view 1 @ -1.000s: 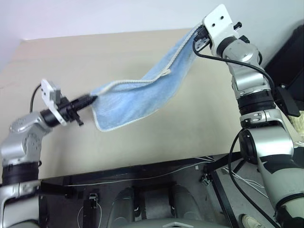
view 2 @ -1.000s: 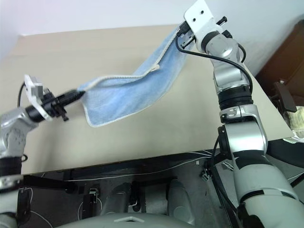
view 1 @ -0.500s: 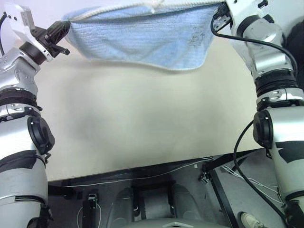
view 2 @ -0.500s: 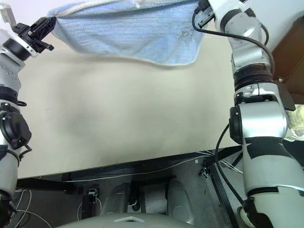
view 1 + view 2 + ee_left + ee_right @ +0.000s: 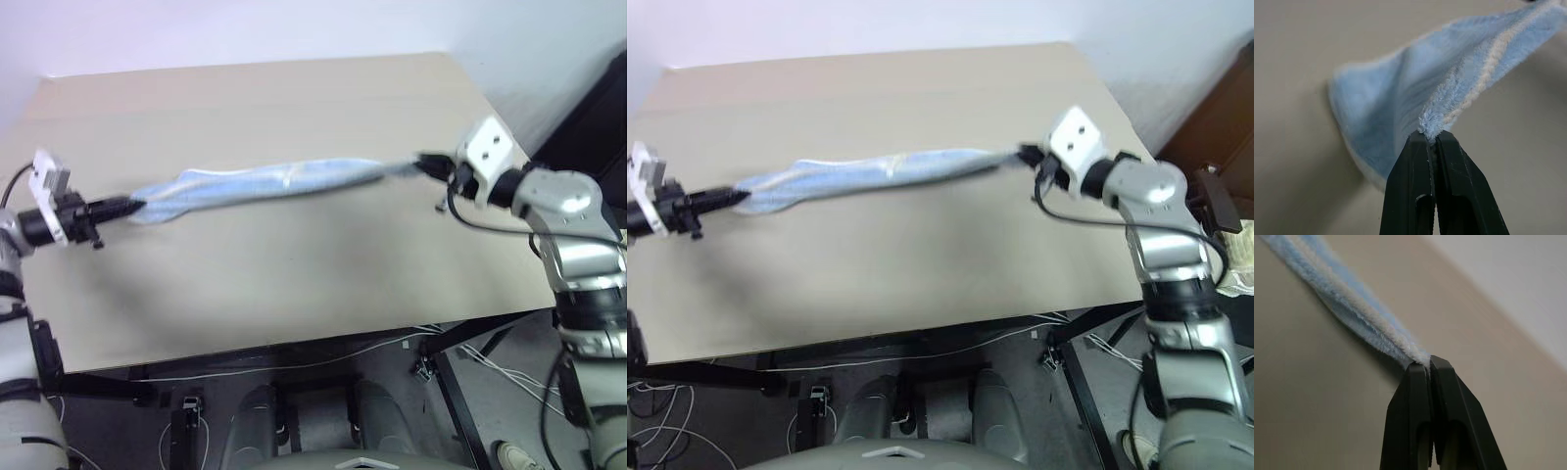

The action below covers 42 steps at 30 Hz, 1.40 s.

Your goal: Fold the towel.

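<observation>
Blue towel (image 5: 265, 182) now stretched into a narrow band, lowered | left claw (image 5: 125, 206), right claw (image 5: 423, 163) clamped on ends

**What the frames leave unclear**

The towel (image 5: 265, 182) is motion-blurred along its stretched length, so its folds and hem cannot be traced. In the left wrist view its far end runs past the frame edge. In the right wrist view the towel's far part is cut off likewise. Each pinched corner is hidden between 2 fingers.
</observation>
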{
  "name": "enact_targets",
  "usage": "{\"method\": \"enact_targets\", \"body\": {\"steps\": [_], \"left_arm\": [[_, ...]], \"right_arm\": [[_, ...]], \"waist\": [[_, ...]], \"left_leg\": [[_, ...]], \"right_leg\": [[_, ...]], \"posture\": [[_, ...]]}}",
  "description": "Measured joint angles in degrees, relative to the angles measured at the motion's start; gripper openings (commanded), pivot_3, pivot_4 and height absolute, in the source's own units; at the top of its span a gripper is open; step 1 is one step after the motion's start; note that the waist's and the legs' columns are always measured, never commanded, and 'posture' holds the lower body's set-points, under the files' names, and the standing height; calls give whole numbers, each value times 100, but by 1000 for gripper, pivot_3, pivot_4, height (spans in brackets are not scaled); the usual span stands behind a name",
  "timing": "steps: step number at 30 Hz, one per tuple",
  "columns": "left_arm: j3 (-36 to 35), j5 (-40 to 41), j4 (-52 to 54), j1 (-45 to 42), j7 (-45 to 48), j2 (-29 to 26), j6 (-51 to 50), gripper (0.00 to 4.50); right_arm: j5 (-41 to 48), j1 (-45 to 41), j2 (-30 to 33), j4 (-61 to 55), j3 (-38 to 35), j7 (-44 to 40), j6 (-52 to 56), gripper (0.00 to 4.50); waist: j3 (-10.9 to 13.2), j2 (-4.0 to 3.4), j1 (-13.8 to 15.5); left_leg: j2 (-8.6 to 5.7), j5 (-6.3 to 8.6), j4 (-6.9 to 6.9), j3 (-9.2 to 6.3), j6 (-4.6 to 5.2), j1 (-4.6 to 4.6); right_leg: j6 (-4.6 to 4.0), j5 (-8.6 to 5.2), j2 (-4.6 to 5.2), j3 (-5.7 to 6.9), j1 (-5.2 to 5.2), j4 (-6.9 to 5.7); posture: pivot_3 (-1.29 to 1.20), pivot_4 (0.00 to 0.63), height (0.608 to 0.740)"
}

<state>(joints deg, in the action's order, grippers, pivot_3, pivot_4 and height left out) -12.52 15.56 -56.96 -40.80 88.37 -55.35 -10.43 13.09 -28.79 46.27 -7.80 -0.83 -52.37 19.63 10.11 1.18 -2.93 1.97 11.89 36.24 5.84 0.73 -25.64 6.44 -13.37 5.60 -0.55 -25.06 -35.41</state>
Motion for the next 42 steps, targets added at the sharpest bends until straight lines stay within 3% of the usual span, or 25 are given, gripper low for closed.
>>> {"method": "enact_targets", "body": {"steps": [8, 14, 20, 24, 30, 34, 42], "left_arm": [[-253, 716, 3178, 2126, -82, -216, -1414, 56], [-473, 916, 4155, 3254, -155, -450, -1667, 56], [-661, 875, 4402, 4052, -113, -899, -1627, 56], [-686, 909, 4277, 3972, -142, -963, -1550, 56], [-675, 1129, 3940, 3412, -277, -907, -1655, 56], [-440, 1085, 3304, 2824, -319, -715, -1620, 56], [33, 863, 2028, 1698, -280, -462, -1617, 56]], "right_arm": [[736, 1696, 1199, -1199, -436, -1223, 499, 0], [984, 2458, 1332, -1337, -621, -1573, 596, 0], [1036, 2971, 1415, -1352, -699, -1814, 582, 0], [1032, 3044, 1452, -1386, -701, -1879, 482, 0], [1107, 2501, 1364, -1113, -667, -1897, 412, 0], [890, 1682, 1317, -434, -328, -2010, 92, 0], [125, 13, 421, 1366, 617, -1814, -377, 0]], "waist": [[-5, 7, 74], [-5, 8, 39], [-5, 7, 64], [-6, 7, 63], [-6, 6, 54], [-6, 6, 42], [-6, 9, 52]], "left_leg": [[4, 9, 5, -18, -16, 29], [8, 10, -3, -16, -18, 26], [7, 13, -12, -13, -21, 24], [6, 13, -19, -9, -21, 23], [6, 13, -27, -2, -21, 21], [5, 13, -22, 1, -21, 21], [1, 7, -3, 2, -12, -8]], "right_leg": [[-50, 1, 26, 0, 26, 13], [-53, 1, 28, -4, 13, 17], [-60, 0, 38, -5, -15, 28], [-65, 4, 44, -6, -19, 34], [-68, 3, 43, -9, -25, 36], [-68, 3, 37, -10, -27, 34], [-71, 8, 23, -10, -25, 17]], "posture": [[0, 150, 740], [0, 150, 740], [0, 150, 740], [0, 150, 740], [0, 150, 740], [0, 150, 740], [0, 150, 740]]}}
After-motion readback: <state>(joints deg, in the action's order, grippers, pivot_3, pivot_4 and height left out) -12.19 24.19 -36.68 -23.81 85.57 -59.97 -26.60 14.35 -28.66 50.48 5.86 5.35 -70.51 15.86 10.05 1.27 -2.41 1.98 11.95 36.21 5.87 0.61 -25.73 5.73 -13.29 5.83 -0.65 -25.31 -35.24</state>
